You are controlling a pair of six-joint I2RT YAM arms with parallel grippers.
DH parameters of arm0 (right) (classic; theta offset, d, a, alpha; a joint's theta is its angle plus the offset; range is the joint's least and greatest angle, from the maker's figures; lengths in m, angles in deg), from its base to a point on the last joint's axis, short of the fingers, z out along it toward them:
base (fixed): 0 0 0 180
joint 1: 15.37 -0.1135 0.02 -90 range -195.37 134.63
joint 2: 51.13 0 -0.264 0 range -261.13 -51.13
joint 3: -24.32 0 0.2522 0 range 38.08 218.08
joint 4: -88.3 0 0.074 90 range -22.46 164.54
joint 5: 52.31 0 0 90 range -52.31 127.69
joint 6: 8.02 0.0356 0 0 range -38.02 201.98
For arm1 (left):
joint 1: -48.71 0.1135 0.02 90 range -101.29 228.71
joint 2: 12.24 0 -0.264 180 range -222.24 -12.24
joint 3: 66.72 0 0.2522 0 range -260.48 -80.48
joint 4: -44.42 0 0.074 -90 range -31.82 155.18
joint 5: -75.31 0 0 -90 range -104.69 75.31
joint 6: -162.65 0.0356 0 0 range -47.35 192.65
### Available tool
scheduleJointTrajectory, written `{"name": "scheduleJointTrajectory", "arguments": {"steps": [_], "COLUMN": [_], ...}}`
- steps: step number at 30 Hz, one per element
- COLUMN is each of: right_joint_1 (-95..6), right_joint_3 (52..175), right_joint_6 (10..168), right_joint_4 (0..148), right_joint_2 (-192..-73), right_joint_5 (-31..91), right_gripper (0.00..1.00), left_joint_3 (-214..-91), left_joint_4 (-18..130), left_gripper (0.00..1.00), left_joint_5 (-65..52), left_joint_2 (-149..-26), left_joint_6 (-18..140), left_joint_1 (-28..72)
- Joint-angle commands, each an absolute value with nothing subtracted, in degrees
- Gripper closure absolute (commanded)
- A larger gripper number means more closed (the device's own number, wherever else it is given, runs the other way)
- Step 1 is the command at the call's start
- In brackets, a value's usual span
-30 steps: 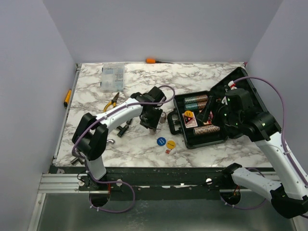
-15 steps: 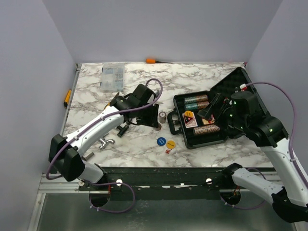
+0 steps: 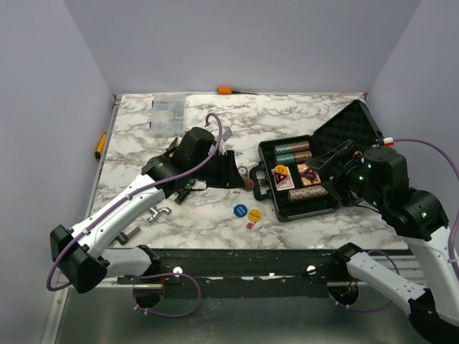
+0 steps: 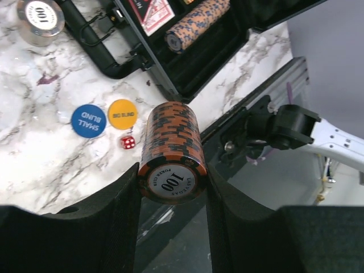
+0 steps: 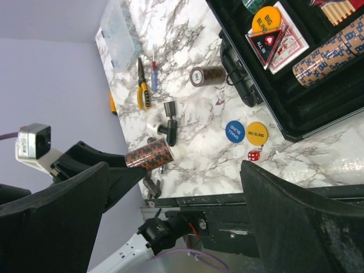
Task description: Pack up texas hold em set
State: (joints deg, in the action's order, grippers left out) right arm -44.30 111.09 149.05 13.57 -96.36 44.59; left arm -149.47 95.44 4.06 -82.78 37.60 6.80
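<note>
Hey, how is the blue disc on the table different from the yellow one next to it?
The blue disc reads SMALL BLIND, while the yellow disc reads BIG BLIND. The yellow disc lies nearer the open case than the blue disc does. Both are round, lie flat on the marble table side by side, outside the case, with a red die close by.

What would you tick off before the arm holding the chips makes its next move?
1. Left claw gripping the brown-and-orange poker chip stack: ok, clamped on both sides.
2. Black foam-lined hard case open: ok, lid up.
3. Free slot inside: ok, the nearest row looks bare.
4. Right claw out of the way: not ok, it hangs open over the case.
5. Everything packed: not ok; the round blue disc, round yellow disc and small red die lie outside.
</note>
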Motion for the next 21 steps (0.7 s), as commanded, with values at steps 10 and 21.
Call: {"name": "scheduleJointTrajectory", "arguments": {"steps": [10,21], "right_joint_1": [-44.6,-44.6], "right_joint_3": [118.5,119.9], "right_joint_6": [150.6,152.4], "right_joint_4": [10.9,9.3], "right_joint_2": [-94.5,-91.8], "right_joint_5": [51.5,54.5], "right_gripper": [0.0,0.0], "left_joint_3": [-138.9,-138.4], "left_joint_4": [72.4,58.5], "left_gripper": [1.0,1.0], "left_joint_5": [6.5,-0.2], "left_joint_2": [-80.5,-90.9], "left_joint_6": [20.5,6.2], "left_joint_1": [-0.7,-8.8]}}
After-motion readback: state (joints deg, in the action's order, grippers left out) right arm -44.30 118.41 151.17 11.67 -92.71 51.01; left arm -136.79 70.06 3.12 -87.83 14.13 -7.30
